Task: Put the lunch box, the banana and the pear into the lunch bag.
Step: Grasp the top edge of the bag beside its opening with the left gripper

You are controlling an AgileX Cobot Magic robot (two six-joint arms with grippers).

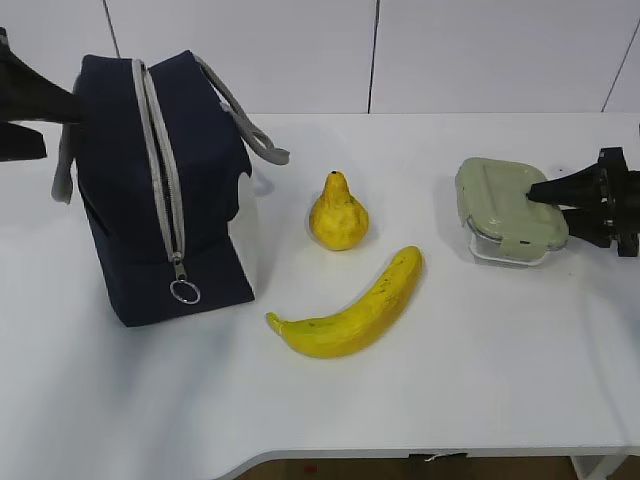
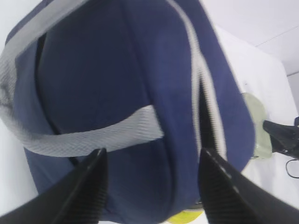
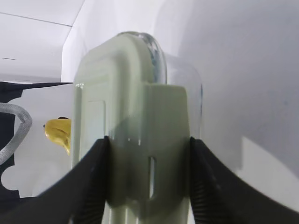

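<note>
The navy lunch bag (image 1: 120, 190) stands at the left, its grey zipper (image 1: 160, 170) showing a narrow dark slit, with the ring pull (image 1: 184, 291) at the lower front end. My left gripper (image 1: 55, 120) is open and empty at the bag's far left side; in the left wrist view it (image 2: 152, 156) faces the bag (image 2: 117, 70). The pear (image 1: 338, 215) and the banana (image 1: 355, 305) lie mid-table. The lunch box (image 1: 505, 205) sits at the right. My right gripper (image 1: 550, 195) is shut on its right end, fingers (image 3: 93, 177) against the green lid clip (image 3: 149, 140).
A grey webbing handle (image 1: 250, 125) hangs off the bag toward the pear. Another handle (image 2: 93, 135) crosses the bag's side in front of my left fingers. The table's front edge (image 1: 400, 452) curves near the bottom. A white wall stands behind the table.
</note>
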